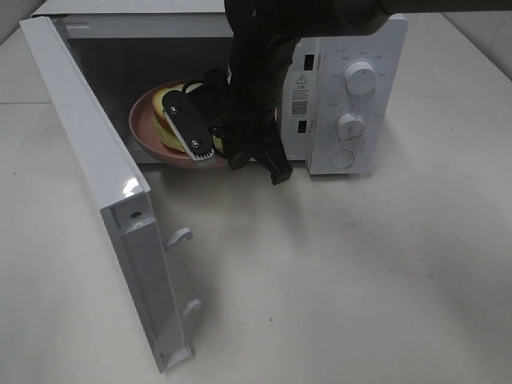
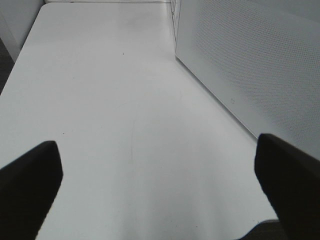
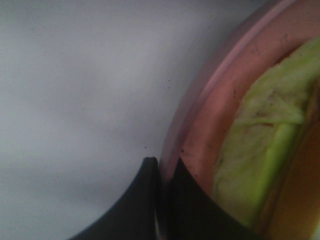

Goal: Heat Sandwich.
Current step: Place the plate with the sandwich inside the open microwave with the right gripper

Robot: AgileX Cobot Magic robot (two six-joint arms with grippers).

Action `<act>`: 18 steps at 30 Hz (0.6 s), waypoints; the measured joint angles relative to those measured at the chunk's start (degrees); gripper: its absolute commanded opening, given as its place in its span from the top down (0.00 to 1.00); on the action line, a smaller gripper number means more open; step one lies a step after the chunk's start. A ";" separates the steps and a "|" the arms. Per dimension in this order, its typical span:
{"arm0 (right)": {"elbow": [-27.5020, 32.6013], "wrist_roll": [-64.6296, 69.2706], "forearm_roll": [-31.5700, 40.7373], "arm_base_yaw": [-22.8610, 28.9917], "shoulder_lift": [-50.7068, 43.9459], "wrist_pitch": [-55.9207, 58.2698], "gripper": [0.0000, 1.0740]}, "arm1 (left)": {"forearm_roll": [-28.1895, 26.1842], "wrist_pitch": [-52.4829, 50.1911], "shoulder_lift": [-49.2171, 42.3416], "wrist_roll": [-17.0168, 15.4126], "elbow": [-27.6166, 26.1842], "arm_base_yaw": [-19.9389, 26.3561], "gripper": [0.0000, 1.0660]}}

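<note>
Your right fingers (image 3: 137,200) are pinched tight on the rim of the pink plate (image 3: 215,100), one tip each side of it, at the mouth of the microwave (image 1: 352,48). The sandwich (image 3: 260,150) lies on that plate just past the fingertips, w/ its green layer showing (whether a tip touches it, you can't tell). The door (image 1: 88,160) stands wide open, off to one side of the R fingers. Your left fingers (image 2: 27,185) are spread full wide w/ nothing between them, over the bench (image 2: 125,100). A dotted white panel (image 2: 250,60) stands beside one tip.
</note>
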 measured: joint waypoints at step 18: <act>-14.15 10.08 -2.23 -0.06 9.63 3.78 1.00 | 0.00 0.00 0.00 0.00 0.00 0.00 0.06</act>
